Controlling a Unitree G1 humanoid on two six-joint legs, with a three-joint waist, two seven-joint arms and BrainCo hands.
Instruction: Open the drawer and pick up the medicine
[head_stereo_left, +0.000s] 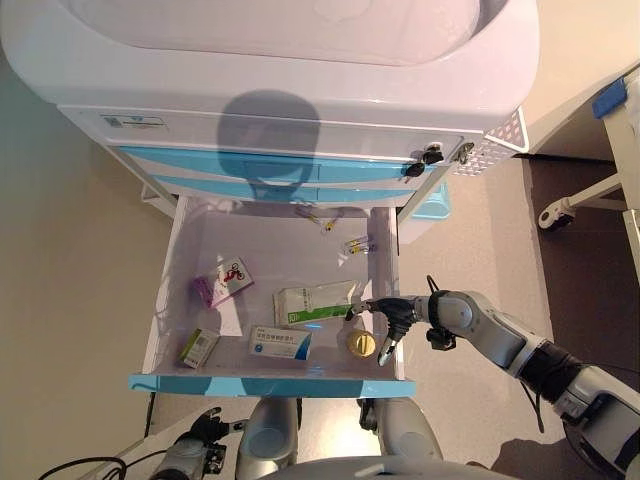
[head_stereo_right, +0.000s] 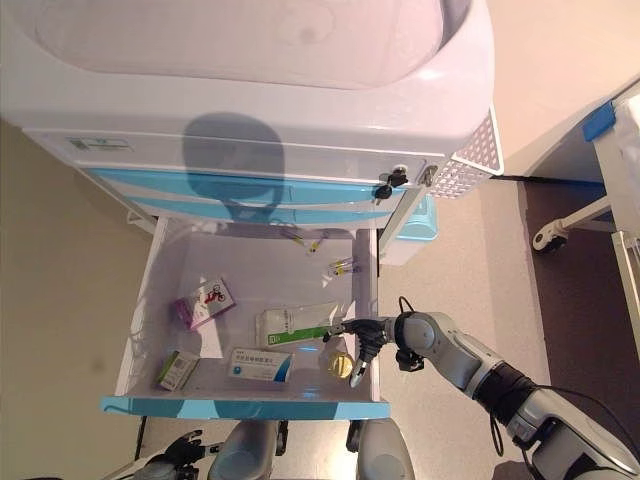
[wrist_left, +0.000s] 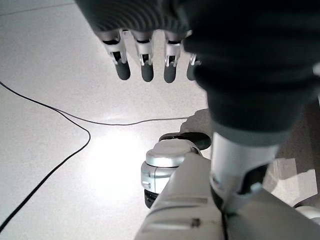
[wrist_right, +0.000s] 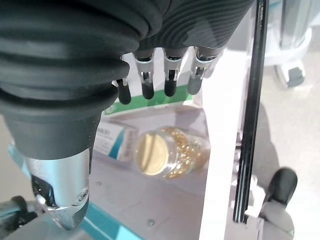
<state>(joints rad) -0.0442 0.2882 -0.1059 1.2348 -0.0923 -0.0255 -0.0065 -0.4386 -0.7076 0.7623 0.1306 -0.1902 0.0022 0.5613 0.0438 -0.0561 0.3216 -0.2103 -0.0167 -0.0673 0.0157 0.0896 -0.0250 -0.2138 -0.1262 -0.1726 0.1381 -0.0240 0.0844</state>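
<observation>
Drawer (head_stereo_left: 170, 300) of the white and blue medical cart (head_stereo_left: 300, 90) pulled fully out, with blue front edge nearest the robot. Inside the drawer: clear medicine bottle (head_stereo_left: 360, 343) with yellow cap and yellow contents standing upright near the front right corner; white and blue box (head_stereo_left: 280, 343) just beside it toward the middle; white and green packet (head_stereo_left: 315, 303) behind that box; small green box (head_stereo_left: 199, 347) at the front left; pink and white box (head_stereo_left: 226, 280) further back on the left; small vials (head_stereo_left: 357, 244) near the rear right wall. Right hand (head_stereo_left: 392, 318) reaching in over the right wall of the drawer, positioned directly above the medicine bottle, fingers (wrist_right: 170, 82) straight and relaxed, thumb apart, nothing grasped, no contact with the bottle visible. Left hand (wrist_left: 145, 60) low beside the robot over the floor (wrist_left: 45, 60), fingers extended, carrying nothing. White mesh side basket (head_stereo_left: 495, 145) fixed to the cart's right side.
</observation>
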